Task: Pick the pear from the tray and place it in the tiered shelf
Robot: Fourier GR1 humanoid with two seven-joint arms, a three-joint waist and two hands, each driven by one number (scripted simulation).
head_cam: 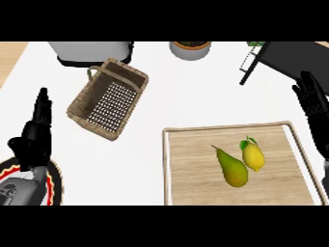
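Centrally, at the near right of the white counter (181, 103), a rectangular light wooden tray (195, 164) with a pale raised rim is lying flat. A green-yellow pear (232, 169) is lying inside the tray, its narrow stem end pointing toward the far left and its broad end toward the near edge. A small yellow lemon (253, 157) with a green leaf is lying just beside the pear on the right, touching it or nearly so. A woven brown wicker basket (110, 99) with an open top is sitting tilted to the far left of the tray, well apart from it. A black metal tiered shelf (295, 60) is standing at the far right corner. A grey appliance (92, 52) and a grey round pot (190, 49) are showing along the far edge. The robot's black left hand (35, 132) is resting at the left edge, fingers straight and pointing away, above a dark round plate (53, 185) with a red and yellow rim. The black right hand (322, 116) is resting at the right edge beside the tray, fingers extended and holding nothing.
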